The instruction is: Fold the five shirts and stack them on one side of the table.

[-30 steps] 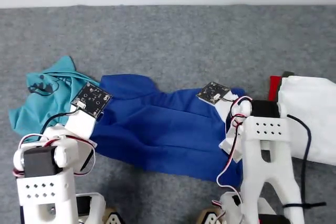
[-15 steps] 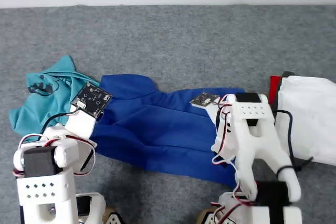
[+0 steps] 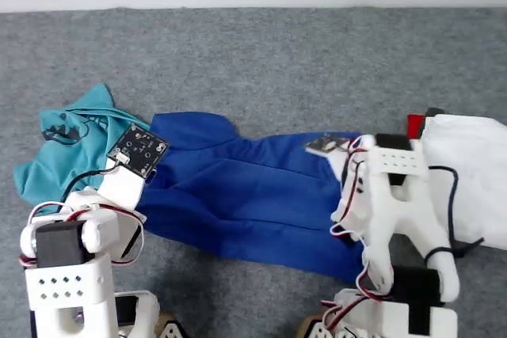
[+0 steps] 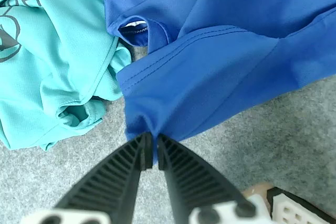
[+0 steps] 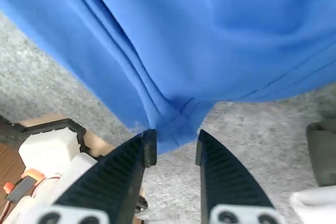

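A blue shirt lies spread across the middle of the grey table. A crumpled teal shirt lies against its left end. In the left wrist view, my left gripper is shut on the blue shirt, pinching a near corner of its hem, with the teal shirt beside it. My right gripper stands open at the shirt's right end. A corner of the blue hem lies between its fingers. In the high view both arms cover their grippers.
A white shirt lies at the right edge over a red garment and a dark one. The far half of the table is bare grey cloth. The arms' bases stand at the near edge.
The right arm has swung and leaned lower over the shirt's right end, its wrist shifting a little left and back. The left arm and the shirts have not moved.
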{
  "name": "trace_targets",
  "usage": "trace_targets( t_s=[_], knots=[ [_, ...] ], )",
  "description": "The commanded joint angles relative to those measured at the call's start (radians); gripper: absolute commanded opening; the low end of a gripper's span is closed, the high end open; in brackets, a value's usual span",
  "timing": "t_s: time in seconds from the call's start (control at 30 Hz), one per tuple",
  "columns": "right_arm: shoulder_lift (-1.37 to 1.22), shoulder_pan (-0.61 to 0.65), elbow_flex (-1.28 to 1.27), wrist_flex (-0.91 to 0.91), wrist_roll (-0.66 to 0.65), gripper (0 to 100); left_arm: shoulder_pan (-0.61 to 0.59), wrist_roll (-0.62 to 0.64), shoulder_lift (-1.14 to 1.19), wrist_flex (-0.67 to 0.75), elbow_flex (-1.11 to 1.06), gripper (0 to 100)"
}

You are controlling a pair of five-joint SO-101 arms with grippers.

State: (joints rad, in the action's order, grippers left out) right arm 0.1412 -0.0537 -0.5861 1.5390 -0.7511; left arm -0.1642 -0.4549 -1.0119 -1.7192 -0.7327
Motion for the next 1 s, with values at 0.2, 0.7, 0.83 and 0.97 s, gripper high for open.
trace_targets(
  t_s=[0.2, 0.7, 0.83, 0.97],
  knots=[
    [-0.004, 0.068, 0.02, 0.002, 0.031, 13.4, 0.0, 0.009, -0.011, 0.032, 0.004, 1],
    [-0.004, 0.028, -0.071, -0.064, 0.031, 18.0, 0.0, 0.009, -0.009, 0.032, 0.002, 1],
    [-0.004, 0.035, -0.075, -0.065, 0.029, 18.0, 0.0, 0.009, -0.008, 0.032, 0.002, 1],
    [-0.004, 0.035, -0.078, -0.058, 0.028, 13.2, 0.0, 0.009, -0.006, 0.032, 0.002, 1]
  ],
)
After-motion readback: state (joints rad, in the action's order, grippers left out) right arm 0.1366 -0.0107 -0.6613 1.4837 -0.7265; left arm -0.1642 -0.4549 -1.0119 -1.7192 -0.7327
